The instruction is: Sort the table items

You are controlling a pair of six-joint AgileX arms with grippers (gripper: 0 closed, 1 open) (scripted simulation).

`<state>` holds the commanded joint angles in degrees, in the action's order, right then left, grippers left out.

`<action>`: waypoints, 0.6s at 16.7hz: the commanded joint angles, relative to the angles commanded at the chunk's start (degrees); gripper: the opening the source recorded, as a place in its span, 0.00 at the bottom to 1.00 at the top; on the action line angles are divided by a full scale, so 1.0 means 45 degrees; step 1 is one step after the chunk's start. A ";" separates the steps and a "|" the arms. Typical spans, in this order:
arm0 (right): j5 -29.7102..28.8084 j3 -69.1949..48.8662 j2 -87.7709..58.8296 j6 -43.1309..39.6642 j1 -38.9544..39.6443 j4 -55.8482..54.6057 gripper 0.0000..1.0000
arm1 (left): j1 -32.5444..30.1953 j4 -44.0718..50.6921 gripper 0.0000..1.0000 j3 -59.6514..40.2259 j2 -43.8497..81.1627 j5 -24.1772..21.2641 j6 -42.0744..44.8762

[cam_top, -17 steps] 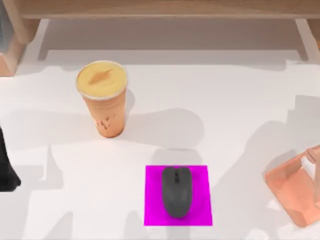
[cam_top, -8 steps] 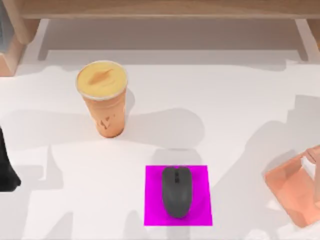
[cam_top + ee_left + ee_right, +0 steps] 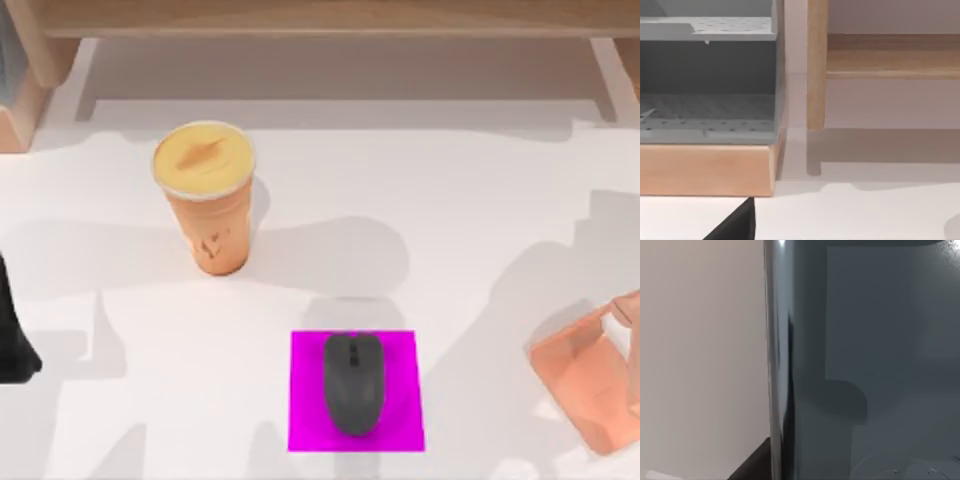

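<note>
At the left edge of the table (image 3: 450,200), about level with the gap between cup and mouse, my left arm (image 3: 10,340) sits as a dark shape cut off by the top view's border. Its left gripper (image 3: 735,227) appears in the left wrist view as no more than a dark wedge low over the white surface, so I cannot tell whether it is open or closed, and nothing can be seen in its hold. Beyond that wedge the wrist camera faces a grey shelf unit (image 3: 707,80) with dotted boards, set on a pale wooden base (image 3: 705,170), with a wooden post (image 3: 816,65) just beside it.

For the right gripper (image 3: 754,462) the right wrist view gives a similar dark sliver, set against a blue-grey panel (image 3: 865,340) and a plain pale wall (image 3: 700,340); its opening cannot be told either.

Out on the table, the dark grey mouse (image 3: 352,383) lies on the magenta square (image 3: 400,350), near the front edge and about midway across, its long side running front to back. The orange cup (image 3: 208,200) stands upright well apart from it, farther back and to the left, with its pale yellow lid (image 3: 203,160) on. A peach-coloured, see-through boxy thing (image 3: 590,385) sits at the right edge, apart from the square. A wooden frame (image 3: 320,18) runs along the far side.
</note>
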<state>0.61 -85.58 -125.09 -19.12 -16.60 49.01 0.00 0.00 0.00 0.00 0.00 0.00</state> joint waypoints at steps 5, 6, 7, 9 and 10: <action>0.0032 -0.0458 0.0495 0.0004 -0.0006 0.0755 0.00 | 0.0000 0.0000 1.00 0.0000 0.0000 0.0000 0.0000; 0.0029 -0.0606 0.0606 0.0001 -0.0006 0.1017 0.00 | 0.0000 0.0000 1.00 0.0000 0.0000 0.0000 0.0000; 0.0023 -0.0727 0.0698 -0.0002 -0.0006 0.1231 0.00 | 0.0000 0.0000 1.00 0.0000 0.0000 0.0000 0.0000; 0.0017 -0.0806 0.0761 -0.0003 -0.0007 0.1370 0.00 | 0.0000 0.0000 1.00 0.0000 0.0000 0.0000 0.0000; 0.0017 -0.0806 0.0761 -0.0003 -0.0007 0.1370 0.00 | 0.0000 0.0000 1.00 0.0000 0.0000 0.0000 0.0000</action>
<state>0.68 -89.21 -121.67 -19.13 -16.63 55.17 0.00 0.00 0.00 0.00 0.00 0.00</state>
